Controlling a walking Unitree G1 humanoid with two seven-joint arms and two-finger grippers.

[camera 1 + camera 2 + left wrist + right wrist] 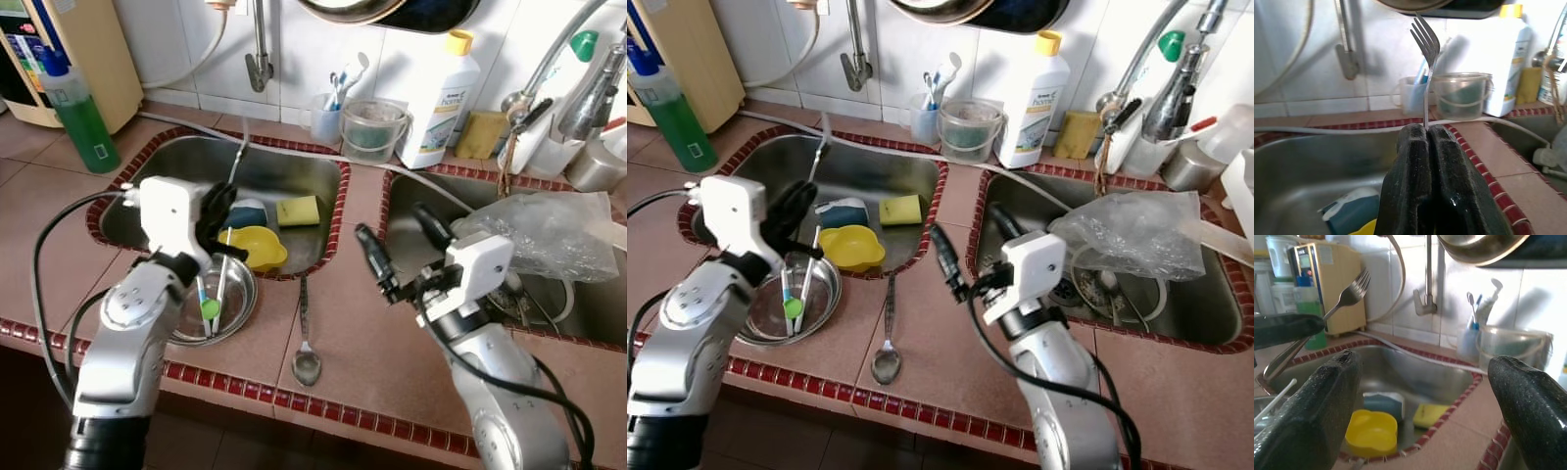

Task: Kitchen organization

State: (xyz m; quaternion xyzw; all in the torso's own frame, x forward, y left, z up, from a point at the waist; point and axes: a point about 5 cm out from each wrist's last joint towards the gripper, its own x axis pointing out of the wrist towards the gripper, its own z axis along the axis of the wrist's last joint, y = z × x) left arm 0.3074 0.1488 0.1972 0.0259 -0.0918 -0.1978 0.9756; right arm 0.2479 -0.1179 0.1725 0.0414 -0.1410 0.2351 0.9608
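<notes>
Right up front, the left pincer [1427, 147] has its black fingers pressed tight together on a silver fork [1426, 58], held over the left sink [176, 162]. Around it: a yellow bowl [253, 247], a yellow sponge [298, 210], and a shallow metal dish [242, 299] on the sink's near rim with chopsticks [222, 284] lying in it. A spoon [305, 338] lies on the tiled tabletop [353, 343] in front of the left sink. A clear plastic bag [549, 233] drapes over the right sink. The fork is slim and shiny, its long axis running upright out of the pincer, tines up towards the wall. The right pincer [397, 235] hangs spread wide and empty above the tabletop, just beside the right sink.
</notes>
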